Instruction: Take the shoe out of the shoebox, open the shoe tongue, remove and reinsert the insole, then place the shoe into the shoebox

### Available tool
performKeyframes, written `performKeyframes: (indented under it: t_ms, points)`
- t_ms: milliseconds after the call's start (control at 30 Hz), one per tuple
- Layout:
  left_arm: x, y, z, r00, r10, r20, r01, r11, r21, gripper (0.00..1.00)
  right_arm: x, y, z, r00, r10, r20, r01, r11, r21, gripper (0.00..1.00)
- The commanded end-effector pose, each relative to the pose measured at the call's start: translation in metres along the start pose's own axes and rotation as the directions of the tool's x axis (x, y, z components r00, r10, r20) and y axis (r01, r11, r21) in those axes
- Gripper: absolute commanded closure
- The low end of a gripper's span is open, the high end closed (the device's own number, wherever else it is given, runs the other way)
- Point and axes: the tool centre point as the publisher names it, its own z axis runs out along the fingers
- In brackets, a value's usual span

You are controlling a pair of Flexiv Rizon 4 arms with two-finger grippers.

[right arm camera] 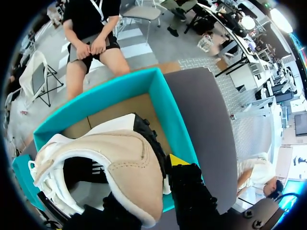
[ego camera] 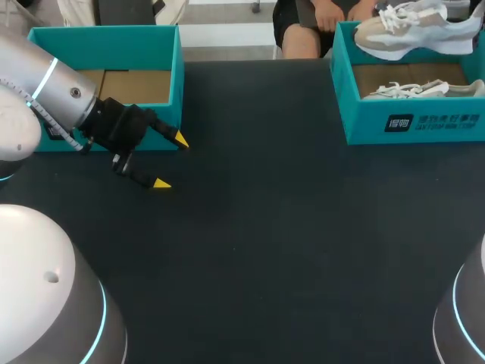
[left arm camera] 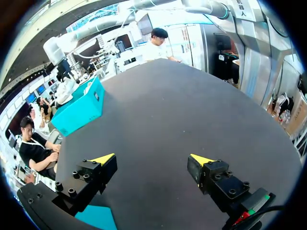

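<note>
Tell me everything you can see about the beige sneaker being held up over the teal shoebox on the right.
The beige and white lace-up sneaker has suede-like beige panels, a white padded collar, white laces and a pale sole. It hangs roughly level above the open teal cardboard shoebox, clear of the second sneaker lying inside. The right claw grips its heel.

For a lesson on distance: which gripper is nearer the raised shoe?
Right. The right gripper grips the raised shoe at its heel; the left gripper sits across the table beside the other teal box.
</note>
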Motion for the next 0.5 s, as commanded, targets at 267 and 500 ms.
performKeyframes:
  t_ms: [267, 500]
  points:
    - [0.0, -0.001, 0.0, 1.0, 0.0, -0.002, 0.0, 1.0, -0.004, 0.0, -0.003, 0.018, 0.042, 1.0, -0.005, 0.013, 0.005, 1.0, -0.003, 1.0]
    - [0.0, -0.001, 0.0, 1.0, 0.0, -0.002, 0.0, 1.0, -0.004, 0.0, 0.0, 0.03, 0.063, 1.0, 0.0, 0.022, 0.001, 1.0, -0.022, 1.0]
